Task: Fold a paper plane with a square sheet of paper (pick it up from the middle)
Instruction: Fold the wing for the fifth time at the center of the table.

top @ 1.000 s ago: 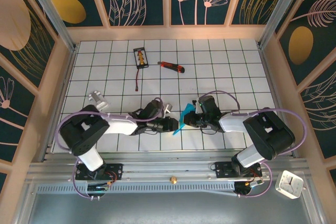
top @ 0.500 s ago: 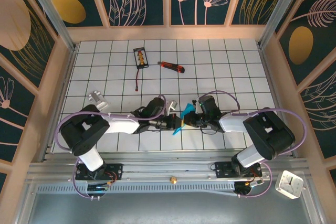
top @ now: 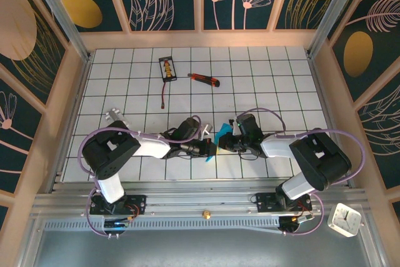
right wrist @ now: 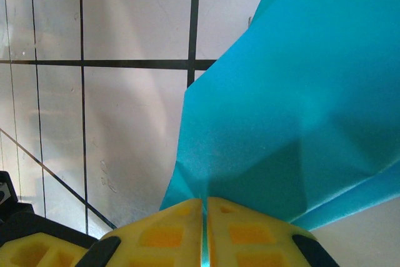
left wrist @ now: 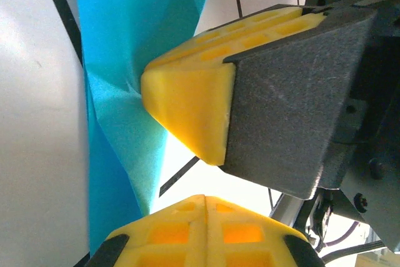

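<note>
Blue paper sheet [top: 217, 137], thin and creased into pointy shapes, is held up close to the middle of the near edge of the white tiled table [top: 269, 79], right between the two grippers. Back by the far edge lies a red-and-black utility knife [top: 204, 79], well apart from the paper, so I think it is just out of the way and not needed for this fold. From the left side, the left gripper [top: 205, 149] reaches across to the paper. In its own wrist view its yellow fingers [left wrist: 169, 236] are pressed tight together with no gap. The paper runs down just beside them, but I cannot tell if any of it is caught in there. My guess is that this gripper is there to pinch a crease. On the right, the right gripper [top: 226, 141] has its yellow fingers [right wrist: 250, 236] squeezed on one edge of the paper, and a thin blue line shows in the crack between them. I think it holds the sheet up like that so the other gripper can get at the fold. The plane does not look done yet.
</note>
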### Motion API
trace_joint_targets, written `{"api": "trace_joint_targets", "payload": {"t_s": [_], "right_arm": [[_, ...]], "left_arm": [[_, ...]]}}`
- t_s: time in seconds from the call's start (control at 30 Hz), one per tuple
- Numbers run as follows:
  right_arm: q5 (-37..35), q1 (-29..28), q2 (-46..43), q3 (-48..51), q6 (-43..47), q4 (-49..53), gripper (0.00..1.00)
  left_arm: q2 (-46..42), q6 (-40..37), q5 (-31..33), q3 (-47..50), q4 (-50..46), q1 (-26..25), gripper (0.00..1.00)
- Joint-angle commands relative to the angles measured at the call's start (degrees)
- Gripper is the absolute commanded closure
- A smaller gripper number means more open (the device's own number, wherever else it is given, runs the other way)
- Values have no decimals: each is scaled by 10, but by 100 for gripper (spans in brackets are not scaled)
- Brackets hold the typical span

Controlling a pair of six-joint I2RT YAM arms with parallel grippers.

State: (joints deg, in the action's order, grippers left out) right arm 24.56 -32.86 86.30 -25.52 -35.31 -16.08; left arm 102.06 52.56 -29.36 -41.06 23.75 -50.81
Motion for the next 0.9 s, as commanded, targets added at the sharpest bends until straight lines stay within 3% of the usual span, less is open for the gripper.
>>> {"api": "trace_joint_targets", "payload": {"t_s": [0.0,0.87], "right_arm": [[-51,10,19,6,8,65,87],[-56,10,18,4,14,76,86]], "left_arm": [[11,-10,9,-7,-10,-1,98],[7,-33,46,-2,-56,4,99]]}}
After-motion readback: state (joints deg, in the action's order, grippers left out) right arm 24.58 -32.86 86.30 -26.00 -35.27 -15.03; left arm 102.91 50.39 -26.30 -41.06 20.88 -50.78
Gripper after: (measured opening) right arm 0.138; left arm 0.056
